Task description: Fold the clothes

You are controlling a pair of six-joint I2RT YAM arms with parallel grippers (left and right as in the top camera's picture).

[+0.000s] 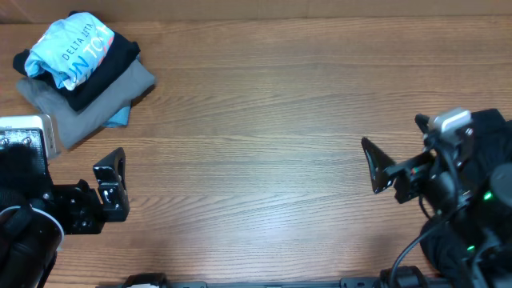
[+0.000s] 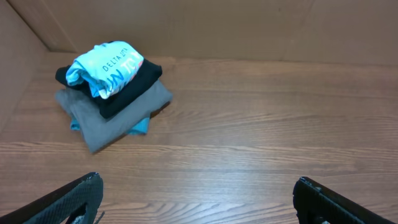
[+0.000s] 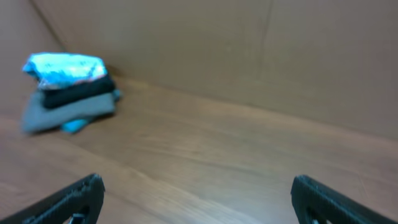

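Most of the clothes lie in one stack at the table's far left corner. A crumpled sky-blue T-shirt (image 1: 68, 46) (image 2: 104, 67) (image 3: 65, 67) with dark and coloured print tops it. Under it sits a black garment (image 1: 112, 66) (image 2: 134, 87), then a grey one (image 1: 92, 106) (image 2: 109, 121). A teal edge (image 1: 120, 118) peeks out beneath. My left gripper (image 1: 118, 182) (image 2: 198, 190) is open near the front left, well short of the stack, nothing between its fingers. My right gripper (image 1: 392, 140) (image 3: 198, 190) is open at the right, far from the stack, over bare wood.
The wooden table (image 1: 256, 112) stretches bare between the two arms. A brown wall (image 3: 249, 50) closes the back and left sides behind the stack. A white camera (image 1: 28, 132) sits on the left arm's wrist at the left edge.
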